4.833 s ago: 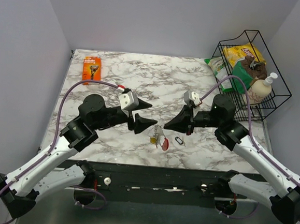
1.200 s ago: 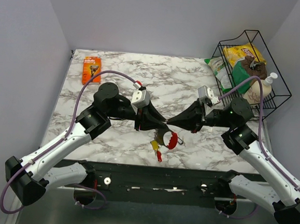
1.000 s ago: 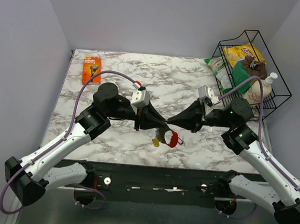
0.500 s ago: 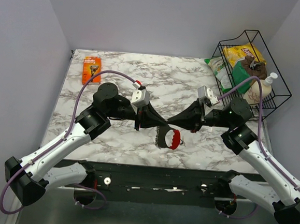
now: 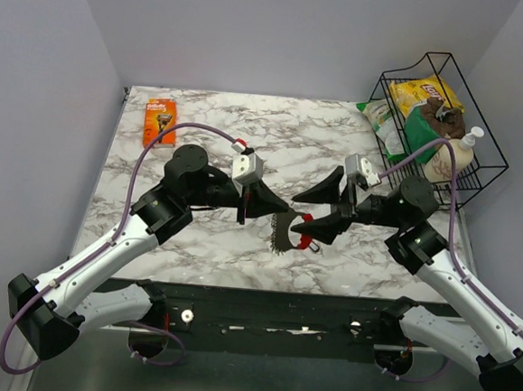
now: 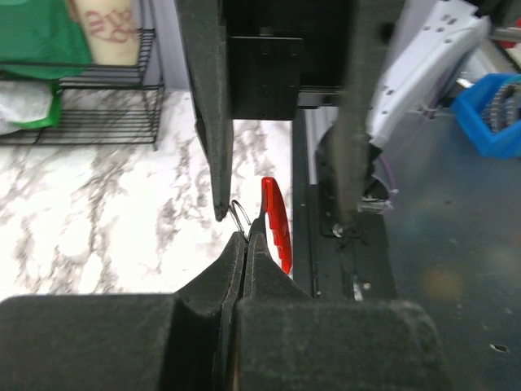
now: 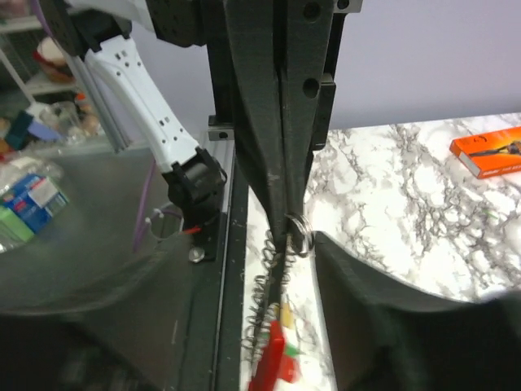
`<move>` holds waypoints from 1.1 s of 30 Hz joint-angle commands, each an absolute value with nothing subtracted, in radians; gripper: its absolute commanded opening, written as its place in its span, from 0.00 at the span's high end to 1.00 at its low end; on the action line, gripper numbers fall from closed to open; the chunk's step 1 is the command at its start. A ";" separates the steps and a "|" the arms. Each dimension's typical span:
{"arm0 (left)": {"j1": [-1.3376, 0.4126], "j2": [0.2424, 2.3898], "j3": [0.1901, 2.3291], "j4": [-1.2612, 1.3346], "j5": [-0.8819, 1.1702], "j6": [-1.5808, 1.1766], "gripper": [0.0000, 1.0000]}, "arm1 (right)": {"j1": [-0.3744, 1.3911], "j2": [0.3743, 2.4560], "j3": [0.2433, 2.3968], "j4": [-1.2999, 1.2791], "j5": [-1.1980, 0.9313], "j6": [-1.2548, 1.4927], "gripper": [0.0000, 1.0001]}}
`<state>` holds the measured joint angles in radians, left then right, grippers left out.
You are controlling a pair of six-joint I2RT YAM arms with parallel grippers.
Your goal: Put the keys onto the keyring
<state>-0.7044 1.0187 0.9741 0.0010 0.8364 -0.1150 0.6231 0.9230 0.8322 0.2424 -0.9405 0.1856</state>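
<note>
White links point(image 5: 83, 272), black joints point(image 5: 184, 167), purple cables point(image 5: 136, 181); black tapered left claw point(image 5: 283, 212), right claw point(image 5: 301, 219)

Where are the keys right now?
In the top view, the keys hang in the middle, pinched by the shut left gripper, with the open right gripper just to their right.

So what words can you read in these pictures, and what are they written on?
"Lay's": the red logo on the yellow bag in the wire basket, only just readable.
Orange box: it has white print, too small to read.
Beige bottle: it has red writing in the left wrist view, too blurred to read.
Nothing else shows readable words or numbers.
</note>
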 commanded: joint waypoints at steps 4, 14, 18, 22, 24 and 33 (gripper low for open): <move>-0.739 0.971 0.963 -0.096 0.556 0.035 1.00 | 0.630 0.812 0.767 0.296 -0.812 0.183 0.10; -0.804 0.996 0.924 -0.179 0.318 0.094 1.00 | 0.630 0.854 0.753 0.080 -0.303 0.215 0.07; -0.804 0.979 0.868 -0.172 0.270 0.075 1.00 | 0.629 0.903 0.730 -0.038 -0.120 0.256 0.07; -0.804 0.948 0.828 -0.173 0.212 0.063 1.00 | 0.629 0.951 0.693 -0.161 0.023 0.314 0.07; -0.804 0.930 0.809 -0.175 0.166 0.058 1.00 | 0.629 0.982 0.680 -0.193 0.055 0.354 0.11; -0.802 0.877 0.785 -0.153 0.117 0.038 1.00 | 0.627 1.156 0.661 -0.285 0.065 0.445 0.31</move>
<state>-0.8005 0.9062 0.7887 -0.1963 0.1570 0.0544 0.6273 1.0828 0.6567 -0.2180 0.0284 0.3939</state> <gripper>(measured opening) 0.012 0.710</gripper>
